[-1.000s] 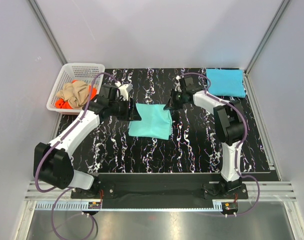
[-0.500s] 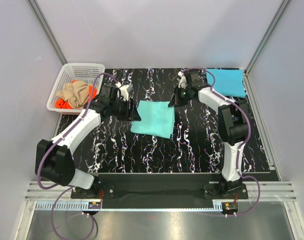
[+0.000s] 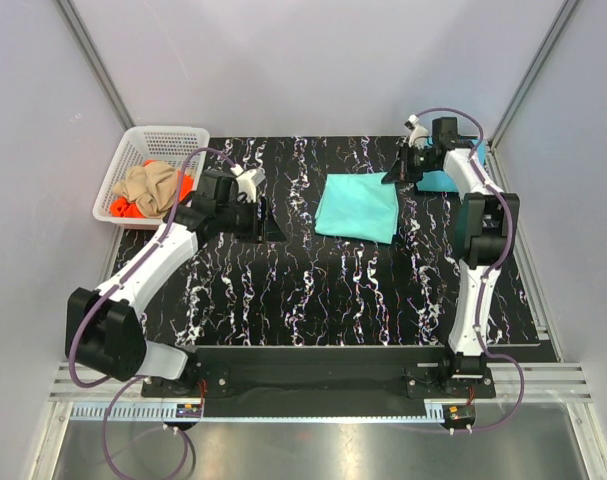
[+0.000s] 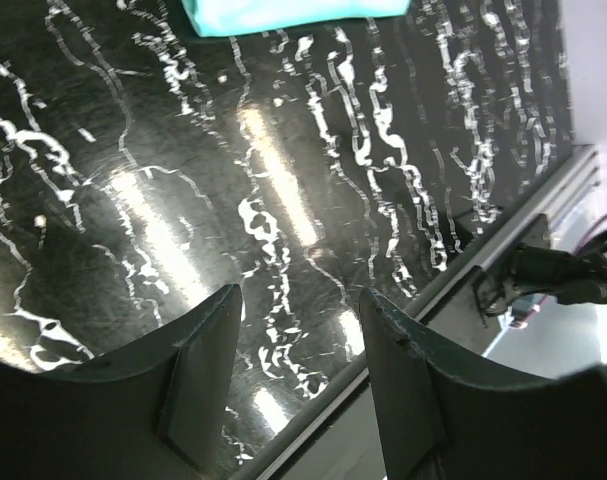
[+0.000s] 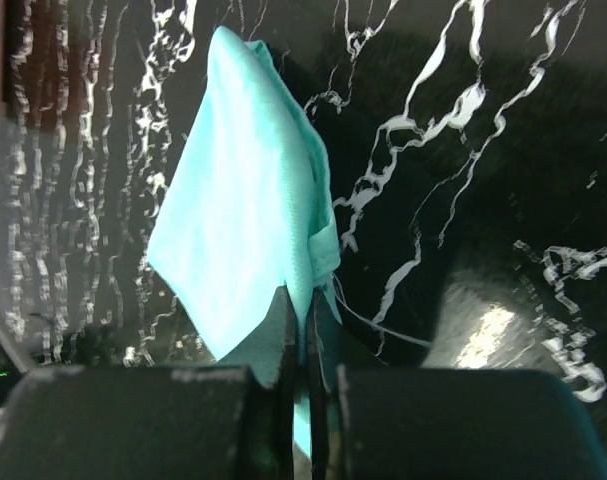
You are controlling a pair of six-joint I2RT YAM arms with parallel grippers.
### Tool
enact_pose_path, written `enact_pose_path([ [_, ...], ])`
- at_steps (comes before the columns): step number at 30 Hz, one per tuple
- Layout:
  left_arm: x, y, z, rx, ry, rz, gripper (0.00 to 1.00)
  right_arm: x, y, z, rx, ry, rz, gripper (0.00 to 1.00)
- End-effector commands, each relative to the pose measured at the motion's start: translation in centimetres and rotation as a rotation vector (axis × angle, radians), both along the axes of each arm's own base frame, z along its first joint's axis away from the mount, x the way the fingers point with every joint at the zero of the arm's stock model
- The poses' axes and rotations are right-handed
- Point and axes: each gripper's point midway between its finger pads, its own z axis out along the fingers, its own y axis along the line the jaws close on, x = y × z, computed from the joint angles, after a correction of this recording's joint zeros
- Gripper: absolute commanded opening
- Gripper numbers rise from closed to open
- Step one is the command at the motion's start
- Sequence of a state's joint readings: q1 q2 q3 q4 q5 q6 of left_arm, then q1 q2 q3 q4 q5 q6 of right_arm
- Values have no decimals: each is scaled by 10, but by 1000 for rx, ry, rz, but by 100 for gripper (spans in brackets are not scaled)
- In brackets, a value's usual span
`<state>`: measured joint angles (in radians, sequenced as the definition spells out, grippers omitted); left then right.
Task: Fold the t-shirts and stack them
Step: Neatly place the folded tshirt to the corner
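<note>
The right fingers (image 5: 273,420) are pressed together on one edge of the mint-teal t-shirt (image 5: 248,250), pinching the cloth. From their tips the folded shirt stretches straight ahead and lies spread on the black marbled worktop (image 3: 313,300). The sky-blue t-shirt (image 3: 438,183) lies just behind those fingers, partly hidden by the arm. The left fingers (image 4: 198,380) stand spread with nothing between them, and the teal shirt lies well ahead of their tips, not touching them.
</note>
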<state>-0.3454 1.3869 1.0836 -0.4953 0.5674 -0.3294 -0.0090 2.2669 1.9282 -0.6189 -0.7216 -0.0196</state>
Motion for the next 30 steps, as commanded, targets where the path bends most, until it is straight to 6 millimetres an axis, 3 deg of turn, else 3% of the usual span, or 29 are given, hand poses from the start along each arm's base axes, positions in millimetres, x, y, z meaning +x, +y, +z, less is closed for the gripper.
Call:
enact_pose_path([
  [1, -3, -9, 24, -87, -61, -34, 55, 5, -4, 2, -98, -21, 55, 0],
  [7, -5, -11, 26, -101, -58, -42, 55, 16, -16, 13, -180, -54, 32, 0],
  [8, -5, -11, 26, -101, -57, -41, 55, 18, -34, 21, -193, -71, 2, 0],
  [14, -5, -10, 27, -97, -64, -38, 55, 16, -68, 49, -266, -116, -26, 0],
  [20, -6, -10, 27, -100, -63, -42, 55, 15, -86, 71, -299, -153, -44, 0],
  [30, -7, -10, 29, -100, -72, -42, 55, 21, -126, 85, -436, -187, -93, 0],
])
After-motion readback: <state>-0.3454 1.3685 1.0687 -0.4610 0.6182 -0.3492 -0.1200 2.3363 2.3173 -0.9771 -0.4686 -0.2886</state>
